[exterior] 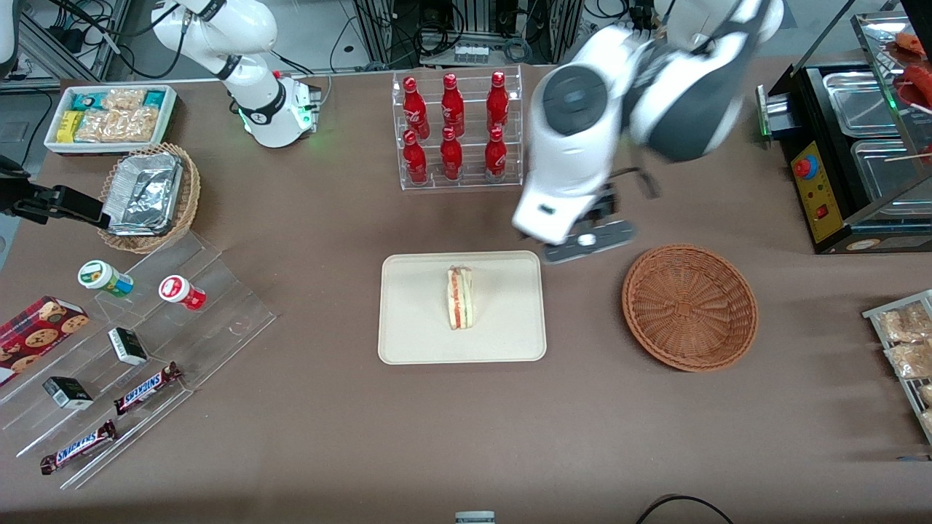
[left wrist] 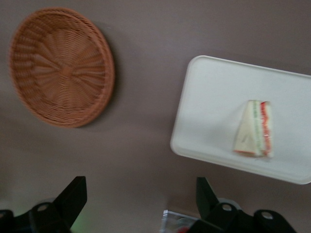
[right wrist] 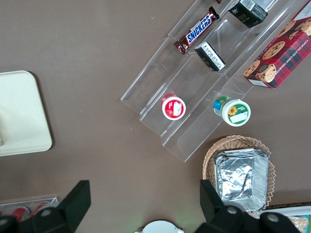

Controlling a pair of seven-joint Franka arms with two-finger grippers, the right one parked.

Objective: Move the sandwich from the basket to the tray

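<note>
Jaws spread wide, nothing held | gripper (left wrist: 138,194) raised over bare table | sandwich (left wrist: 253,129) laid on tray (left wrist: 209,107), off to one jaw's side | basket (left wrist: 60,65) off to the other

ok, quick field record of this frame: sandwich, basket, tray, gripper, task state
sandwich: on the tray, standing on edge, filling layers showing
basket: empty, on the table beside the tray, toward the working arm's end
tray: mid-table, holds only the sandwich
gripper: open, holding nothing, raised above the table between tray and basket
task state: sandwich already on the tray, apparently done
</note>
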